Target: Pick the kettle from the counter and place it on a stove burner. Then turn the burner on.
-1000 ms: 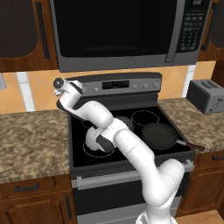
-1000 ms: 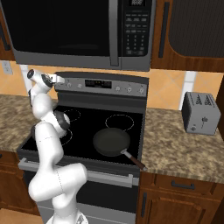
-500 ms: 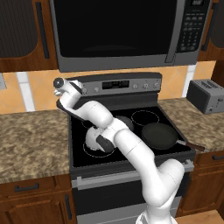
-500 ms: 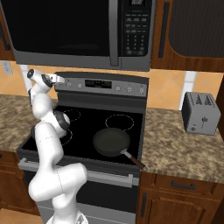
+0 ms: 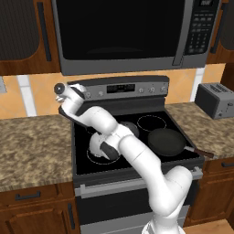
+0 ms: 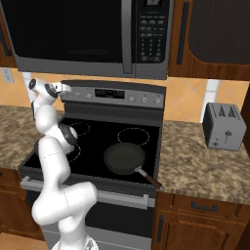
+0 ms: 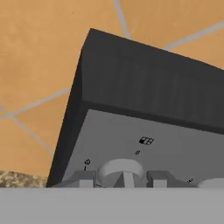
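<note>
My gripper (image 5: pixel 85 94) is up at the left end of the stove's grey control panel (image 5: pixel 132 87), also seen from the other side as gripper (image 6: pixel 65 88). In the hand view its two finger tips stand open on either side of a round grey burner knob (image 7: pixel 120 169). A pale grey dome, the kettle (image 5: pixel 130 130), sits on the black glass cooktop (image 5: pixel 151 157) on the left side, mostly hidden behind my forearm. A white burner ring (image 5: pixel 101 159) shows partly under my elbow. The granite counter (image 5: pixel 32 146) runs to the left.
A black frying pan (image 5: pixel 165 140) lies on the front right burner, its handle pointing to the right front edge. A silver toaster (image 6: pixel 223 126) stands on the right counter. The microwave (image 5: pixel 123 32) hangs low over the stove.
</note>
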